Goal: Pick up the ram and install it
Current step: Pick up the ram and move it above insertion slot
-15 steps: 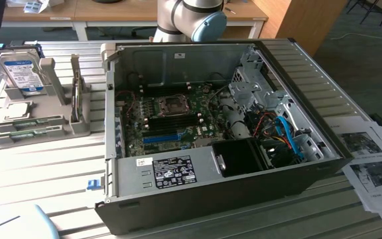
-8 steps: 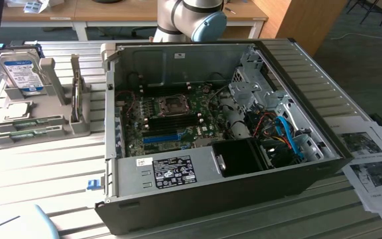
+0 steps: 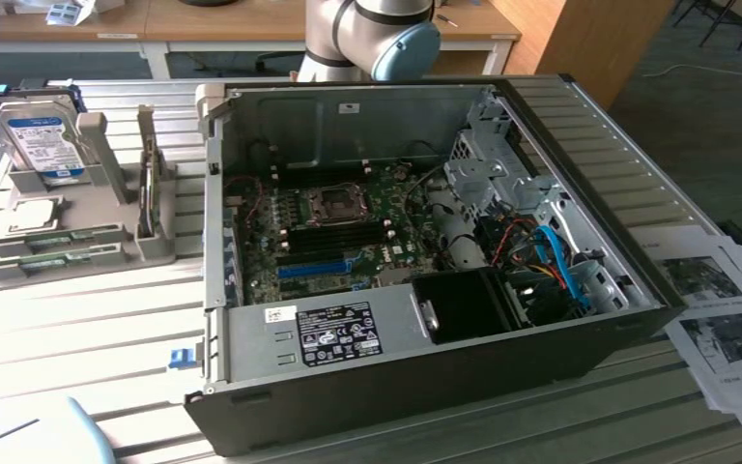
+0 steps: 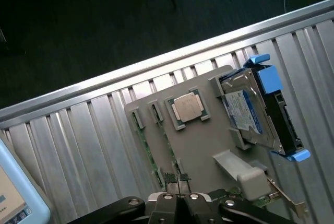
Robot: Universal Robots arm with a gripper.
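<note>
Two ram sticks are being carried on edge, side by side, in narrow slots of a grey holder; their green board edges are being shown to the wrist view. One tool is being kept pressed together above the holder, with nothing being pinched; in the wrist view its tips are being seen over one end of the ram sticks, apart from them.

One processor chip is being held flat in a square recess just beside the sticks. One hard drive with blue side rails is being propped tilted in the holder beyond the chip. One expansion card is being stood upright at the holder's edge nearest the computer case.

One case is being laid open on the slatted metal counter, at the exterior view's right of the holder and well apart from the sticks. Its motherboard is being exposed, with long black slots and a blue slot on its face. Several printed sheets are being kept at the exterior view's right of the case. One arm is being seen behind the case.
</note>
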